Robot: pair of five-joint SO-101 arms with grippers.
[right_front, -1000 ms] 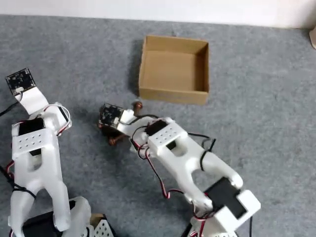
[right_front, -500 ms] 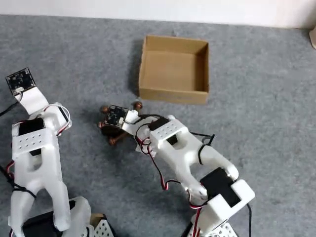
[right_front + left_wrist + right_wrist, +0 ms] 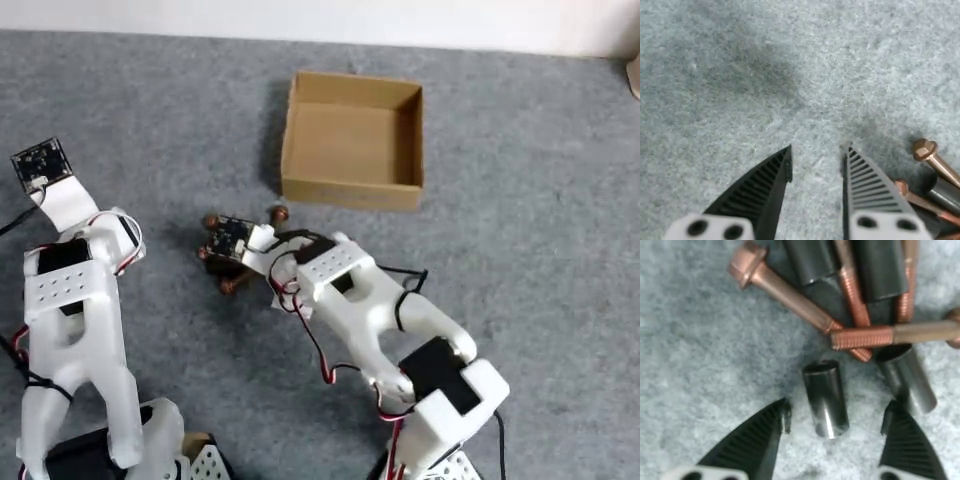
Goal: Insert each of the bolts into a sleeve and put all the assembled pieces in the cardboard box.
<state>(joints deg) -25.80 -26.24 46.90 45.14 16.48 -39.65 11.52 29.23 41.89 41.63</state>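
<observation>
A heap of copper bolts [image 3: 790, 292] and dark metal sleeves lies on the grey carpet, just in front of the cardboard box [image 3: 352, 140]. My right gripper [image 3: 837, 422] hangs open right over the heap, with one loose dark sleeve [image 3: 825, 397] lying between its fingers and a second sleeve [image 3: 905, 380] beside it. In the high view the right arm [image 3: 330, 275] covers most of the heap; a few bolt heads [image 3: 279, 213] stick out. My left gripper [image 3: 815, 165] is open over bare carpet, with bolts [image 3: 935, 162] off to one side.
The cardboard box is open-topped and holds nothing visible. The left arm [image 3: 70, 300] stands at the left of the table. Grey carpet spreads around the box and to the right.
The right arm has shifted slightly lower over the heap of bolts and sleeves. The left arm has kept still.
</observation>
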